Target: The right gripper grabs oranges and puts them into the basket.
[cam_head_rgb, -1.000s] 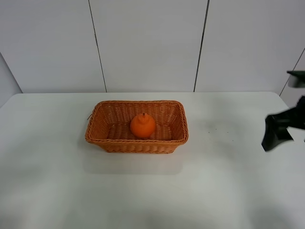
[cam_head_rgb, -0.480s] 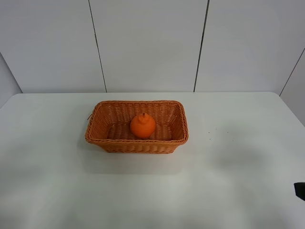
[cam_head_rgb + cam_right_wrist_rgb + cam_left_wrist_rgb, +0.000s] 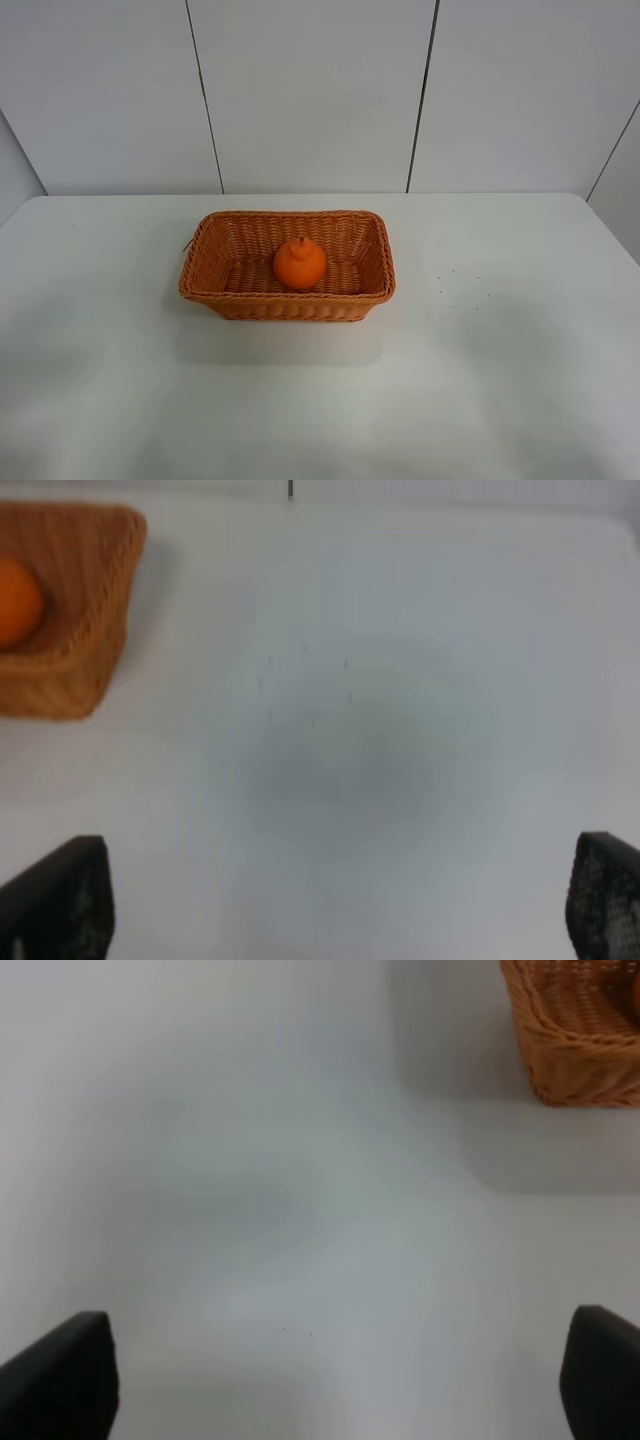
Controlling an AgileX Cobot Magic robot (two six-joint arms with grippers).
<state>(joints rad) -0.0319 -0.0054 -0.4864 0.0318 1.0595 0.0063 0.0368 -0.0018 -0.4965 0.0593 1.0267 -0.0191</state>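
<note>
Nearest the cameras, both tools are sitting back off the scene and out of the high view; each wrist view is showing only two dark fingertips at its corners. The right tool (image 3: 340,905) is hanging wide apart over bare white worktop (image 3: 500,380), holding nothing. The left tool (image 3: 340,1380) is likewise spread wide and gripping nothing, with only a corner of the basket showing in its view. Farther out, mid-worktop, the basket (image 3: 287,305) is sitting flat with the orange (image 3: 300,264) resting upright inside it, roughly central, knob up. In the right wrist view the orange (image 3: 15,602) is peeking over the basket (image 3: 80,670) wall. Beyond that, only plain wall panels (image 3: 310,95). No other fruit is showing on the worktop. Judging from this, the placing step is looking done and the right arm is sitting clear. Next move is probably calling for nothing more than parking, unless another orange is lying out of frame; cannot tell.
</note>
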